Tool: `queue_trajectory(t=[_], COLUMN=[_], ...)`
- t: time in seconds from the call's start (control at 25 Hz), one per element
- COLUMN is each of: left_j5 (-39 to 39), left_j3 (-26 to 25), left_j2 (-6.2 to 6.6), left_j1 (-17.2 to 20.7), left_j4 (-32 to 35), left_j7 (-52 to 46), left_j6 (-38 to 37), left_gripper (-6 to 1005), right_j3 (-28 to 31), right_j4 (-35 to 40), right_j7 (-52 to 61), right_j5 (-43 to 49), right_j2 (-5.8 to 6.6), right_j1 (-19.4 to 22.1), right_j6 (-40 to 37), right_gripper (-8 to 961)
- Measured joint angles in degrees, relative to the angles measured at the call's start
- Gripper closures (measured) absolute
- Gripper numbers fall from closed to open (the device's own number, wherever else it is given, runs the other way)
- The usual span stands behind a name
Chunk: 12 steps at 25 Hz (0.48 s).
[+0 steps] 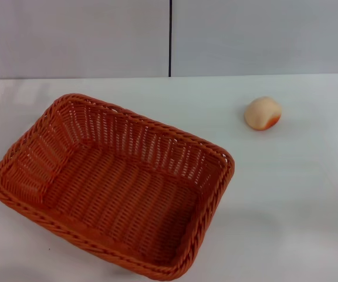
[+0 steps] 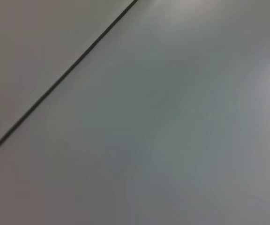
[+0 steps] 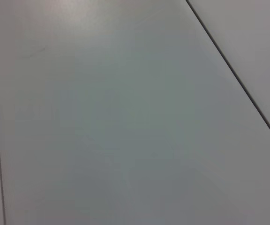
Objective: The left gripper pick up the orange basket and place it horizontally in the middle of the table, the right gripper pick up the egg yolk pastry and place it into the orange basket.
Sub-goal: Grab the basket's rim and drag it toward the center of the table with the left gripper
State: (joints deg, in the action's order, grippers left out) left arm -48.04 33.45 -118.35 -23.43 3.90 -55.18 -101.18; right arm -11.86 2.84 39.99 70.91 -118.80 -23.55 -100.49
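The orange basket (image 1: 113,185) lies on the white table (image 1: 292,194) at the left of the head view, turned at a slant, its woven inside holding nothing. The egg yolk pastry (image 1: 263,113) sits on the table to the right and farther back, well apart from the basket, its orange-red patch facing the near side. Neither gripper shows in any view. Both wrist views show only a plain grey surface crossed by thin dark seams.
A pale wall with one dark vertical seam (image 1: 170,38) rises behind the table's far edge. Bare tabletop lies between basket and pastry and along the right side.
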Motion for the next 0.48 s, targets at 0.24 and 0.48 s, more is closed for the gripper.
queue_trajectory(t=[0.24, 0.48], left_j5=[0.1, -0.2], left_j3=[-0.7, -0.5], left_j2=[0.17, 0.23], left_j1=[-0.1, -0.1], left_j4=[1.6, 2.2], left_j7=[1.1, 0.8], left_j6=[1.0, 1.1], left_gripper=[214, 217], right_j3=[0.0, 0.0], right_j4=[0.3, 0.1], right_j7=[0.0, 0.0], right_j5=[0.0, 0.0], right_j2=[-0.10, -0.11], right_j1=[1.4, 2.7], right_j6=[-0.2, 0.0], right_gripper=[339, 340])
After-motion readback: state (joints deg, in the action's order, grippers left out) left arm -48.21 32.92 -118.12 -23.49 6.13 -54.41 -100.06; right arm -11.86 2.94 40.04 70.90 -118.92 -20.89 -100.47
